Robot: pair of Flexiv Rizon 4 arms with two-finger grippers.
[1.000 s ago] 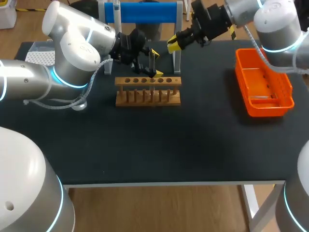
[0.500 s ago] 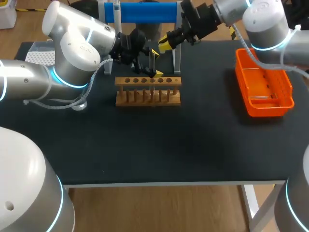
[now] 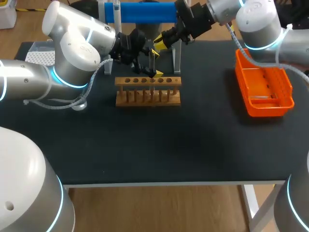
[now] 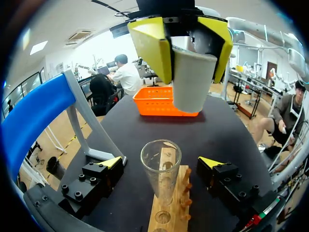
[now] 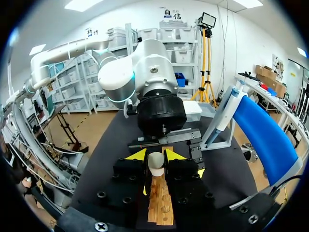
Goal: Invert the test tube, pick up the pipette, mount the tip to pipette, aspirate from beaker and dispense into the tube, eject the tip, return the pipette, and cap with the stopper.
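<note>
The right claw [image 5: 155, 155] pinches the stopper [image 4: 193, 82] near the mouth of the tube [image 4: 161, 166] (upright in the rack [image 3: 147, 92]). The left claw [image 4: 161, 163] straddles the tube, fingers wide, not touching.

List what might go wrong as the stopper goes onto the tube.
The stopper in the right pincer looks offset from the mouth of the test tube; pushed down like this, it may catch the rim and tilt it. The left pincer stands open around the tube, touching neither side, so nothing steadies it in the wooden rack. Both pincers crowd together and may collide.
</note>
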